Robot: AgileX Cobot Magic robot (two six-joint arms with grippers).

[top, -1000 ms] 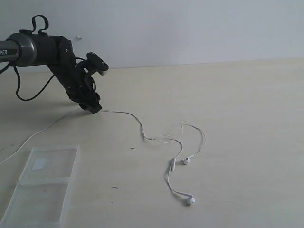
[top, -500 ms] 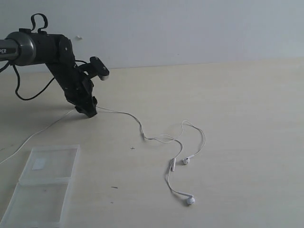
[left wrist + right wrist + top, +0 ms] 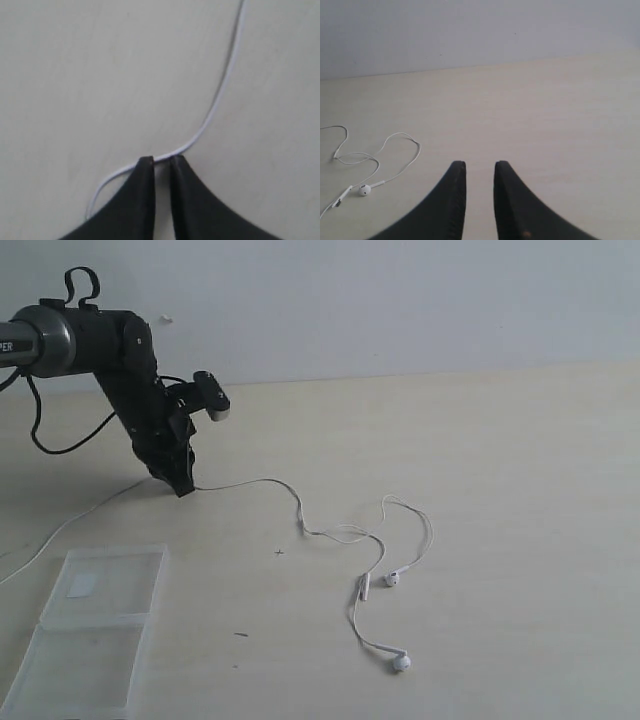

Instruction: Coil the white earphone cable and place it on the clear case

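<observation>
At table's (image 3: pixel 500 490) left, left jaws closing on white earphone cable (image 3: pixel 220 95); right jaws hovering slightly spread, empty; clear case (image 3: pixel 90 640) lying open nearby.

You look at a pale, wood-grained worktop (image 3: pixel 480 490), and a plain light grey wall (image 3: pixel 400 300) stands behind its far edge. A few small dark marks (image 3: pixel 279 552) lie on the worktop, toward its near left corner. A tiny white speck (image 3: pixel 167 319) sits on the wall.
</observation>
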